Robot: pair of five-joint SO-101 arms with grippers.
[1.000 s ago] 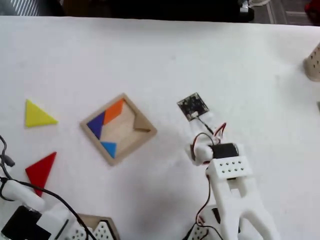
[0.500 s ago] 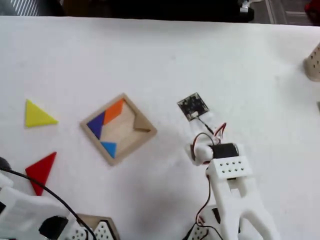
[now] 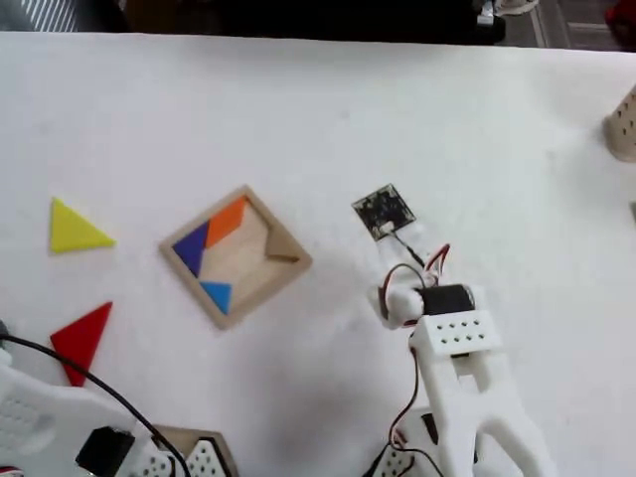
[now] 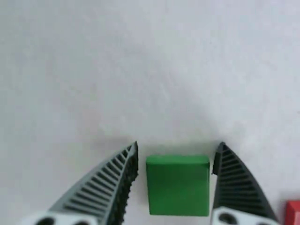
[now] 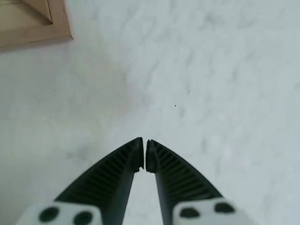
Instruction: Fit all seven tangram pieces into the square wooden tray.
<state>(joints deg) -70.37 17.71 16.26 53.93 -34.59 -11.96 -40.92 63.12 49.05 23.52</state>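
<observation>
My left hand (image 4: 177,144), spread apart, straddles the green square (image 4: 177,185), seemingly near the surface's (image 3: 397,119) front-left corner, far from the tray (image 3: 288,260). I should close evenly on the square's parallel sides. My right hand (image 5: 145,154) is pressed together.

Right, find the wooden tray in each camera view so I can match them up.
High view: the wooden tray sits left of centre, turned like a diamond.
Right wrist view: one corner of the wooden tray lies beyond the shut right gripper, off to one side.
Left wrist view: the green square sits between the open left gripper tips, with a red triangle corner beside it.
Shared landmark: likely that red triangle, near the tray in the high view.
</observation>
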